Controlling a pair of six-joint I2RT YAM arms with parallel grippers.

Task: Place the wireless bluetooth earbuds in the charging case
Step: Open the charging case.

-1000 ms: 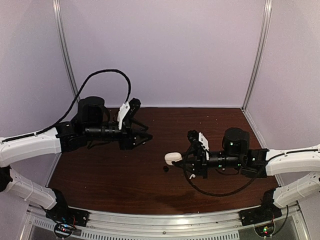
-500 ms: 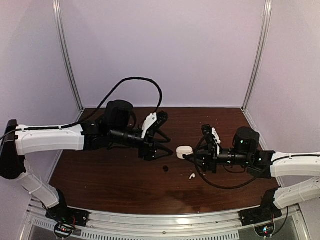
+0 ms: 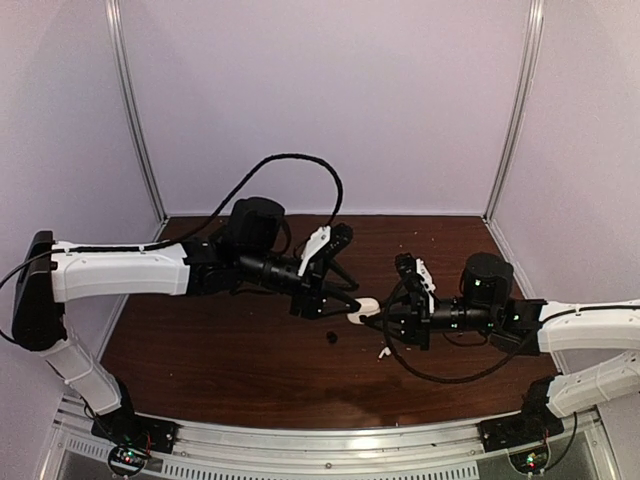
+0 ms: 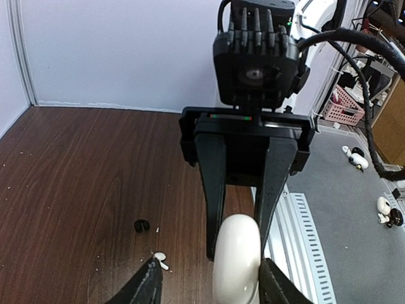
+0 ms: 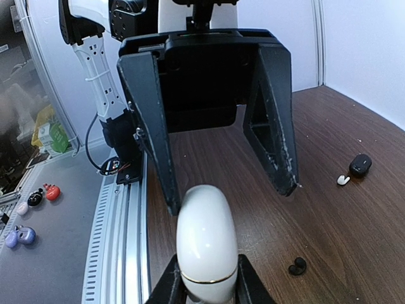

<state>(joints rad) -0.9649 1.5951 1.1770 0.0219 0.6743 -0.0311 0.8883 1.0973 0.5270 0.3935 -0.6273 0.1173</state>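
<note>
My right gripper is shut on a white, closed oval charging case and holds it above the table's middle. In the right wrist view the case sticks out forward from its fingers. My left gripper is open and faces it. In the left wrist view the case sits between its fingertips, close to the right one. A black earbud and a white stemmed earbud lie on the table below. Both show in the left wrist view: black, white.
The right wrist view shows the black earbud near the case. Farther back lie a small black rounded object and a small white piece. Purple walls enclose the brown table. An aluminium rail runs along the near edge.
My left arm has swung right until its open fingers bracket the case. My right gripper has held the case in nearly the same place. The white earbud now lies uncovered on the table.
</note>
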